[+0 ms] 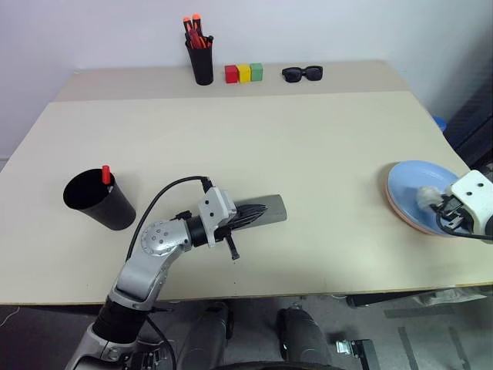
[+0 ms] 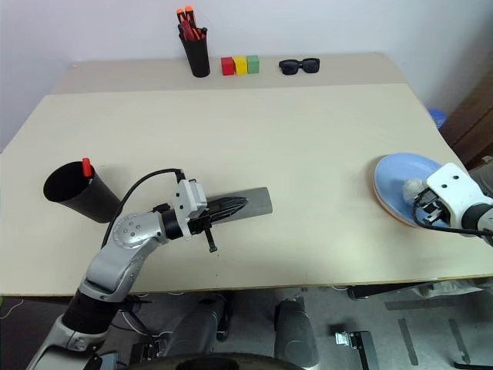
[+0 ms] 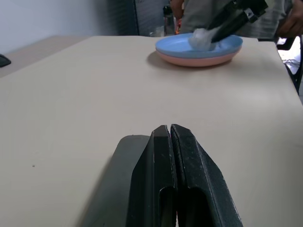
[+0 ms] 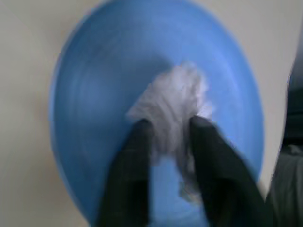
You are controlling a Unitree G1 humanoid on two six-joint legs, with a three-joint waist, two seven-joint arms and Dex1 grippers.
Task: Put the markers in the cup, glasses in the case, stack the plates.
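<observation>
The round light blue plate (image 1: 416, 185) sits on the salmon pink plate (image 1: 407, 217), near the right edge of the big tan wooden table (image 1: 308, 154). The right gripper (image 4: 170, 135) pinches a soft, crumpled white tissue (image 4: 175, 97) over the blue plate. Plates look hard, smooth and breakable, so take them by the rim. Far left of the plates, the left gripper (image 3: 169, 137) is squeezed shut on nothing, hovering just above the closed grey case (image 1: 269, 208). The wide black cup (image 1: 96, 200) leans beyond it, holding a red marker (image 1: 105, 174).

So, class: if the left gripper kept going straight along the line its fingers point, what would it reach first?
The left gripper hovers just above the closed grey case; beyond it is bare table, then probably the stacked plates, though depth is unclear.
</observation>
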